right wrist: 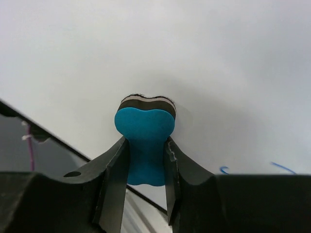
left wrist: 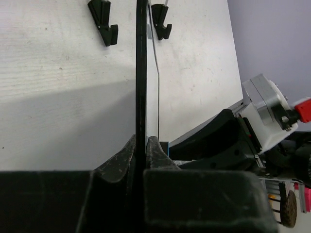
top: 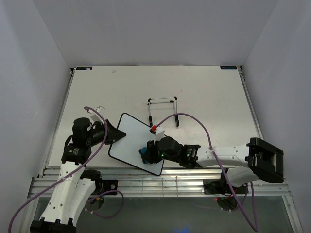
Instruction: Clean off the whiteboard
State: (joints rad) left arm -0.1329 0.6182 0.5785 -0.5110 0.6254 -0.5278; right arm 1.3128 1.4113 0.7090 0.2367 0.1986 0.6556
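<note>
Wiping step in hand. The small white whiteboard with rounded corners and a thin black frame (top: 127, 141) is held up slantwise near the front edge of the pale table (top: 204, 92), between the two arms. The thin silvery wire stand (top: 163, 103) stands apart behind it, carrying nothing.

The left gripper (left wrist: 141, 145) is pressed together on the board's left edge, with the frame pinched between both fingers and seen edge-on in the left wrist view. The right gripper (right wrist: 146, 145) pinches the small blue bone-shaped eraser (right wrist: 145, 141) by its waist, its layered felt end set against the white surface. The board does not lie flat on the table.

We see two short blue pen strokes (right wrist: 282, 167) low and to the right of the eraser. The rest of the surface in that view reads clean.

Our judgement for a good pass:
- Carry the eraser sideways across those strokes, felt kept square to the surface and pressure light and even.
- Keep the left pinch firm, since the wipe pushes against a board held up off the table.
- Overlap the passes.
- Stop short of the frame, so the eraser does not catch and twist out of the fingers.
</note>
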